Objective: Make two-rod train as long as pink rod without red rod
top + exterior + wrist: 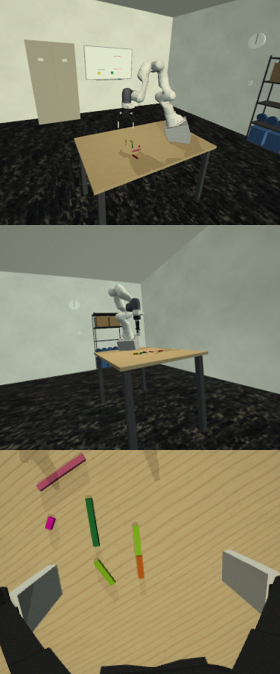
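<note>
Exterior view: I see the arm folded high, the claw (137,331) wide and empty above the table (164,358). Below, a lime rod (136,538) and orange rod (140,566) lie end to end, near the pink rod (61,472).

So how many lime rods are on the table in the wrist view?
2. One lime rod lies end to end with the orange rod; the other lime rod lies tilted below the green rod. Rods outside this view could be missed.
</note>
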### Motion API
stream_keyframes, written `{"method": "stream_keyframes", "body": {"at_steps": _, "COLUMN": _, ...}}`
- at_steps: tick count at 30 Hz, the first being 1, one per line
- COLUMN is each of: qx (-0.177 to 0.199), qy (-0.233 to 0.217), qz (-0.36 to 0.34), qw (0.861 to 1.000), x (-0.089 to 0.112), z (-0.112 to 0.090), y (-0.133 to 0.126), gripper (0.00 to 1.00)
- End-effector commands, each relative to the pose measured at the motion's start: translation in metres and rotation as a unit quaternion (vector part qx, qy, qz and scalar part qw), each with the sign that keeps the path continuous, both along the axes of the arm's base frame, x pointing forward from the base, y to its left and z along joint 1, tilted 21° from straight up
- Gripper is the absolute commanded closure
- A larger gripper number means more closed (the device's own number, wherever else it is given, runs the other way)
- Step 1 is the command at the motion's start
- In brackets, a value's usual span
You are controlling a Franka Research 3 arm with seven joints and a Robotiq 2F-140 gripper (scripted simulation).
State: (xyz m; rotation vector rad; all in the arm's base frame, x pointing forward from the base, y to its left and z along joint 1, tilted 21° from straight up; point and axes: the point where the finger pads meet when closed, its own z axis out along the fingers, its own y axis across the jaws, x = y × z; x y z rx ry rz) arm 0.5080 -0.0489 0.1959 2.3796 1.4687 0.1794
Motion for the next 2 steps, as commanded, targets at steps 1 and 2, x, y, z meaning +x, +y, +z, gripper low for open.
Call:
{"method": "stream_keyframes", "body": {"at_steps": 1, "qx": 0.0, "qy": 0.001, "qz": 0.002, "qw": 1.0, "x": -0.0002, "z": 0.001, "y": 0.0003, "gripper": 0.0}}
{"method": "stream_keyframes", "body": {"at_steps": 2, "qx": 0.0, "qy": 0.001, "qz": 0.002, "qw": 1.0, "x": -0.0002, "z": 0.001, "y": 0.0003, "gripper": 0.0}}
